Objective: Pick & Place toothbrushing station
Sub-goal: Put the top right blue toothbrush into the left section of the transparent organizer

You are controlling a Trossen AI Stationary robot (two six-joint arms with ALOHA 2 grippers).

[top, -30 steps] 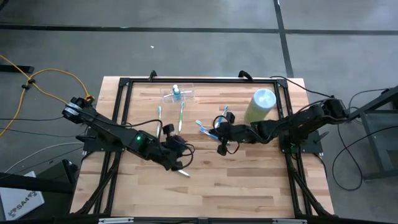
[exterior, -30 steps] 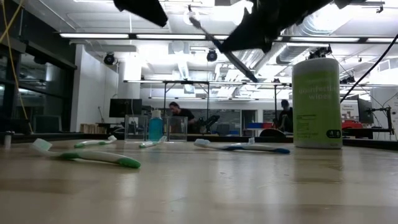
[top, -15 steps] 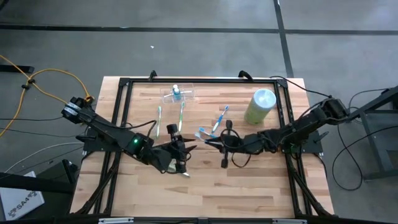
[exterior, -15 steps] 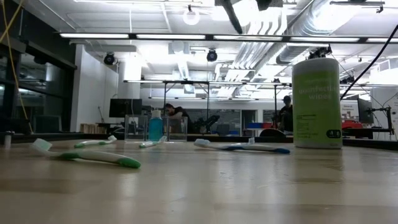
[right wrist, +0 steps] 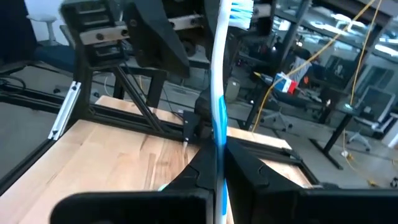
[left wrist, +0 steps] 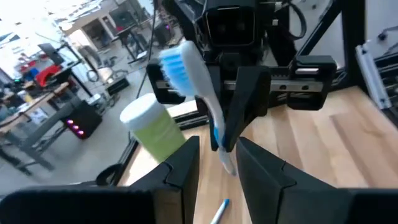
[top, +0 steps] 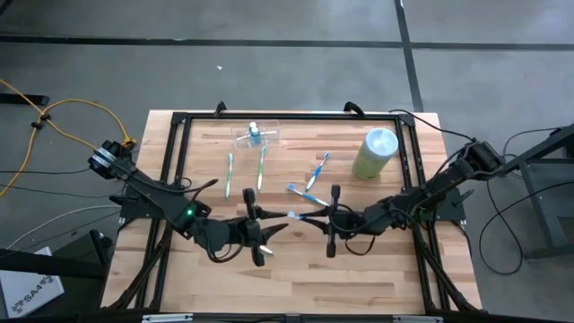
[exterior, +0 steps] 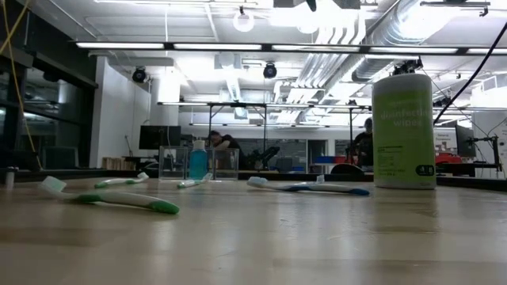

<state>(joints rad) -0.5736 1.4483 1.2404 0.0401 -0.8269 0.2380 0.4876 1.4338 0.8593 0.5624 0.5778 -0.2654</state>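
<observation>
1. I've got the right gripper (top: 307,216) mid-worktop, raised, fingers clamped tight on a white/blue toothbrush (right wrist: 219,93); in the right wrist view its bristle head points away from the wrist.
2. Left gripper (top: 273,230) faces it, tips near each other. Left fingers (left wrist: 180,168) stand partway apart; in the left wrist view the held brush's end reaches into the gap.
3. Toothbrushing station (top: 256,136): clear holder at the far edge of the worktop (top: 296,278), a small blue bottle (top: 254,132) in it, well apart from both grippers.
4. Two green-handled brushes (top: 230,173) lie near the station; two blue ones (top: 316,172) lie beside the green canister (top: 375,152) on the right side.
5. Low view: another green-handled brush (exterior: 111,198) lies nearest the camera; neither gripper shows there.
</observation>
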